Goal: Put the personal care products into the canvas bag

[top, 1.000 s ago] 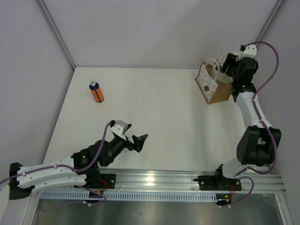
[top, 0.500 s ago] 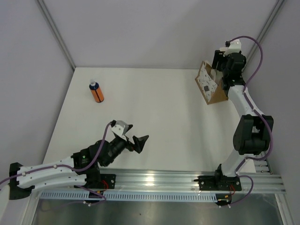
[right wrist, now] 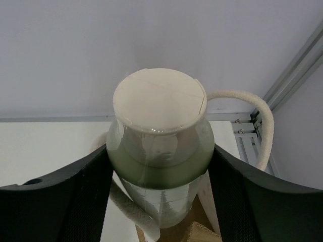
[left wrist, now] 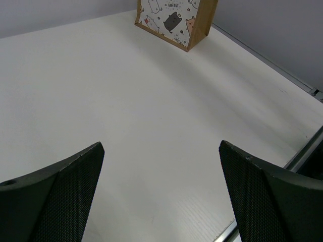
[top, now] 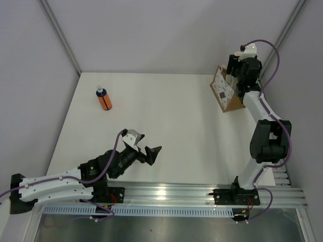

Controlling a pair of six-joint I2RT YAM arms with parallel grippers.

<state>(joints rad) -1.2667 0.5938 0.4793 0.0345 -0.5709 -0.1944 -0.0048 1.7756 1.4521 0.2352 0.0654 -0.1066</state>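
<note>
The canvas bag (top: pixel 225 93) stands at the table's far right, its white dotted panel facing left; it also shows in the left wrist view (left wrist: pixel 176 22). My right gripper (top: pixel 237 70) hovers over the bag's top, shut on the cream bottle (right wrist: pixel 159 146), which points down into the bag's opening between the white handles (right wrist: pixel 262 126). The orange bottle (top: pixel 104 99) with its blue-white cap stands at the far left of the table. My left gripper (top: pixel 150 153) is open and empty well above the table's near middle, its fingers (left wrist: pixel 55 196) wide apart.
The aluminium rail (top: pixel 166 194) runs along the near edge with both arm bases on it. Grey walls close the back and both sides. The table's right edge (left wrist: pixel 282 75) lies just past the bag.
My right gripper has swung left from beside the bag to above its opening, carrying the cream bottle. My left gripper has crept slightly right.
</note>
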